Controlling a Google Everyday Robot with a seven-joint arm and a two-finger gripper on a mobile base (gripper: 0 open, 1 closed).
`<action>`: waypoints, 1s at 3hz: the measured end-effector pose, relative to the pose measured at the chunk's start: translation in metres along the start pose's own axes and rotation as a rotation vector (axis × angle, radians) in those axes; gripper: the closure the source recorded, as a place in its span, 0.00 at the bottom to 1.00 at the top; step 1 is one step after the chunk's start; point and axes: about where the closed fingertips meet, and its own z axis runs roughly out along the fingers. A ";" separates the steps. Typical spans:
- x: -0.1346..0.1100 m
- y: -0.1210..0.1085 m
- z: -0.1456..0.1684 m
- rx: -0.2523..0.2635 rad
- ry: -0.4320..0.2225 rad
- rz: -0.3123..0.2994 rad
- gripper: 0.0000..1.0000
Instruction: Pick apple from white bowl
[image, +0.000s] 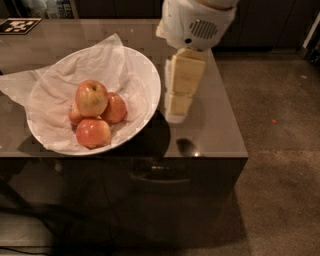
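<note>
Crinkled white paper (20, 87) spills over the left edge of the wide shallow round white bowl (156, 80), which sits on the left half of the dark glossy table (212, 125). A black-and-white marker tag (20, 25) lies at the table's far left corner.

In the bowl, the large yellow-golden apple with an orange-red blush (91, 98) tops the pile, resting on three smaller redder apples (93, 133). It is roundish with no real long axis, so grasp angle likely matters little.

To the right, just beside the bowl rim and not over it, the cream blocky pincer (176, 114) hangs tip-down from the white rounded arm housing (197, 22), well above the table. Open or closed: cannot tell. Nothing is seen in it.

Key relation: the apple lies camera-left of the pincer, past the bowl's right wall. The grasp has not begun. The next move probably needs a shift left and a descent from above. Risks are snagging the paper or nudging the smaller apples.
</note>
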 end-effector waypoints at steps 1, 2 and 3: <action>-0.038 -0.028 0.023 -0.056 -0.054 -0.029 0.00; -0.067 -0.038 0.043 -0.135 -0.118 -0.086 0.00; -0.072 -0.043 0.044 -0.123 -0.133 -0.087 0.00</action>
